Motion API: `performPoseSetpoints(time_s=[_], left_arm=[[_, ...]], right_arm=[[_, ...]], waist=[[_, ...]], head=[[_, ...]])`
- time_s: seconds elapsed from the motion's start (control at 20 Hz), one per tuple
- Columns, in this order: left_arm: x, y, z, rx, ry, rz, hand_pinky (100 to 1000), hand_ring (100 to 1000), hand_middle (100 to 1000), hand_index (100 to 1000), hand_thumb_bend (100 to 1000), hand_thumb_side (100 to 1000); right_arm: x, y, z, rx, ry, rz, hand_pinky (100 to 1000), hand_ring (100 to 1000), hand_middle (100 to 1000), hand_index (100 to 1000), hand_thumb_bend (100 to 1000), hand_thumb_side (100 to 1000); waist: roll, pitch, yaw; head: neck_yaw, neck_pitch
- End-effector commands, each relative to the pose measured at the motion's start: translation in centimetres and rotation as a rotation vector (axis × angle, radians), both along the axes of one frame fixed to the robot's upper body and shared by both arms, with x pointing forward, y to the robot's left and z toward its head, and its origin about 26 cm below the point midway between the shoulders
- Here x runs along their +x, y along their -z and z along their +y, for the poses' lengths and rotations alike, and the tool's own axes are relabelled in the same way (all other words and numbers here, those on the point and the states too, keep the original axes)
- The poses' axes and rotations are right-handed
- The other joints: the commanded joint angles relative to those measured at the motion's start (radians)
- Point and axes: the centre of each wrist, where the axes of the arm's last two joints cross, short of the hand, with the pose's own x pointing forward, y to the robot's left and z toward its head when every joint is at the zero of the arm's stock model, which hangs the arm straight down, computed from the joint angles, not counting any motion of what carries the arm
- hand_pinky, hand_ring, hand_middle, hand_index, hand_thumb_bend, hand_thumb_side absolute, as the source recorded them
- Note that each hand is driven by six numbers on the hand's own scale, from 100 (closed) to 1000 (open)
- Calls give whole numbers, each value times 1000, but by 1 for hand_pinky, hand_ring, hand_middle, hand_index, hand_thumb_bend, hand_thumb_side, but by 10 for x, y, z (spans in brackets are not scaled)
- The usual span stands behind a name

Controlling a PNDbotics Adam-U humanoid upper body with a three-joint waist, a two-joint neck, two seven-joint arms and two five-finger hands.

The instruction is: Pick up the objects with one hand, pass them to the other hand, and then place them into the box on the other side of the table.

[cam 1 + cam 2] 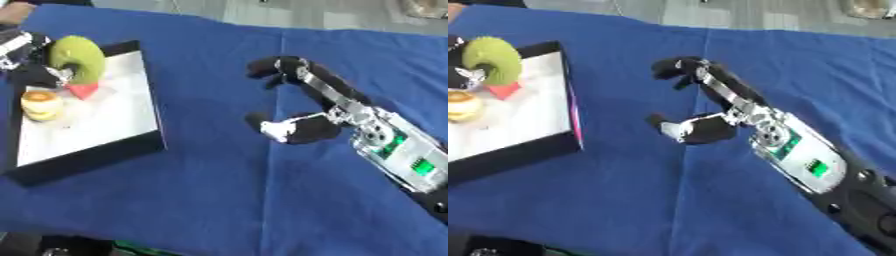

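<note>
Covering the whole table, a blue cloth (219, 200), creased down the middle. Sitting at the left side of it, a shallow box (96, 150) with a black rim and a white floor, turned slightly askew. Reaching in from the lower right over bare cloth, well apart from the box, the right hand (319, 107), black with a silver wrist and green lights, fingers bent at the tips but spread wide from the thumb and holding nothing. Showing only partly at the upper left edge, over the box's far corner, the left hand (26, 55), curling round a green ball (77, 57) and holding it above the white floor. Lying just beneath the ball inside the box, a small red piece (84, 90). Resting beside that on the box floor, near its left wall, a round yellow and orange thing (41, 104), too blurred to identify.
</note>
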Motion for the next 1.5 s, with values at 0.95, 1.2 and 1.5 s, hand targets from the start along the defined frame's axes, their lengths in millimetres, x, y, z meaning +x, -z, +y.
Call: performPoseSetpoints(time_s=[0.95, 1.2, 1.5], left_arm=[[-14, -40, 23, -140, -24, -188, 982, 916, 712, 743, 100, 914], [-24, -49, 32, -277, -13, -260, 1000, 935, 734, 768, 106, 897], [-36, -41, 40, -419, -14, -340, 990, 917, 703, 755, 100, 832]], right_arm=[[-6, -16, -13, 38, 22, -71, 747, 835, 756, 862, 370, 224], [-8, -18, -28, 82, 39, -112, 750, 838, 759, 865, 309, 191], [-10, -15, -49, 167, 105, -64, 734, 837, 744, 833, 304, 121]], waist=[[-11, -18, -17], [-21, -28, -27], [-31, -34, -46]], head=[[-71, -2], [-99, -2], [-121, -2]])
